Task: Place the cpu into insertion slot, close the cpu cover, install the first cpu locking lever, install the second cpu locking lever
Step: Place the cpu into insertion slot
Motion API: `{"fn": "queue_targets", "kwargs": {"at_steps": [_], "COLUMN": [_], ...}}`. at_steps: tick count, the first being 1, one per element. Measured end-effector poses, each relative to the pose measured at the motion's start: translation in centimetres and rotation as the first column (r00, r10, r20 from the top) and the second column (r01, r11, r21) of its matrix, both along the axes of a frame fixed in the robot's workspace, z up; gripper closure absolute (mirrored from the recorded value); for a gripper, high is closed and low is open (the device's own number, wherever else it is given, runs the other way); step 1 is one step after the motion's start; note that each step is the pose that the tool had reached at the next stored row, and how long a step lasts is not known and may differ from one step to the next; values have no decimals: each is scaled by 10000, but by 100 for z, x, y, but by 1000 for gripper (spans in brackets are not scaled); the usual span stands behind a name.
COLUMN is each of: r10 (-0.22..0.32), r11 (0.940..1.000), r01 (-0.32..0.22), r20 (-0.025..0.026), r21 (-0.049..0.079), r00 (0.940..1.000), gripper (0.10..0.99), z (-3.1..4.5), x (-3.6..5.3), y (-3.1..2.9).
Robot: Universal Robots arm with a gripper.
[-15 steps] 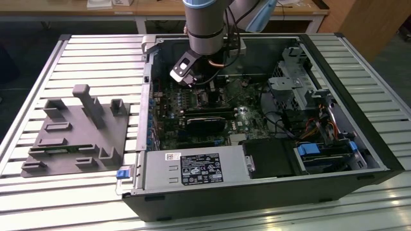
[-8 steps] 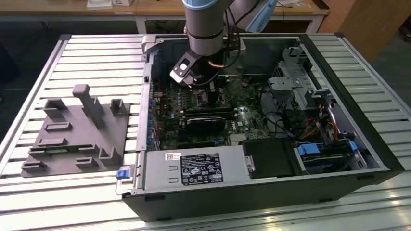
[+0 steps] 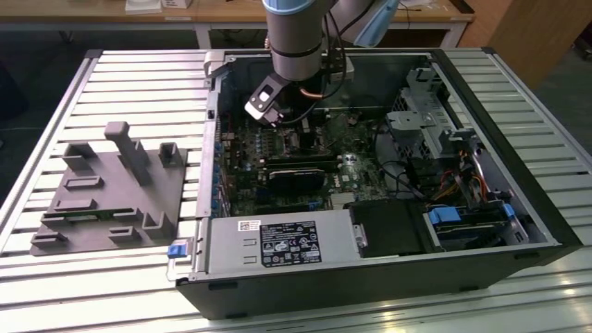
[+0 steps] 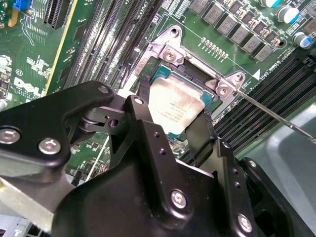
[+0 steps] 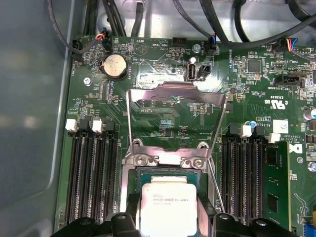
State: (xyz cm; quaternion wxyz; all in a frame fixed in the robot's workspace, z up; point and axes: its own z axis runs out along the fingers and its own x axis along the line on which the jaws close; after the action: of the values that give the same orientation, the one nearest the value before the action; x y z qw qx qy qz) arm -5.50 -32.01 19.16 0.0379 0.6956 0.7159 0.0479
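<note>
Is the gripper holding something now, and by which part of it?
Yes: the gripper holds the cpu by two opposite side edges, one finger on each, over the insertion slot; the cpu cover stands open.

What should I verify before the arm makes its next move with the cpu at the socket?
1. cpu cover swung up, off the insertion slot: ok.
2. cpu over the insertion slot, square to its rim: ok.
3. gripper fingers against two opposite cpu edges: ok.
4. cpu seated flat in the slot: cannot tell.
5. Thin locking lever unlatched, lying beside the slot: ok.
</note>
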Motion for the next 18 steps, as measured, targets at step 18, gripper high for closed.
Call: {"fn": "queue_targets", "kwargs": {"at_steps": [18], "r10": [-166], "r11": [9999], "r01": [166], "r20": [2], "r21": [4], "r00": [9999], "gripper": [545], "z": [-8], "x": [2], "y": [1]}}
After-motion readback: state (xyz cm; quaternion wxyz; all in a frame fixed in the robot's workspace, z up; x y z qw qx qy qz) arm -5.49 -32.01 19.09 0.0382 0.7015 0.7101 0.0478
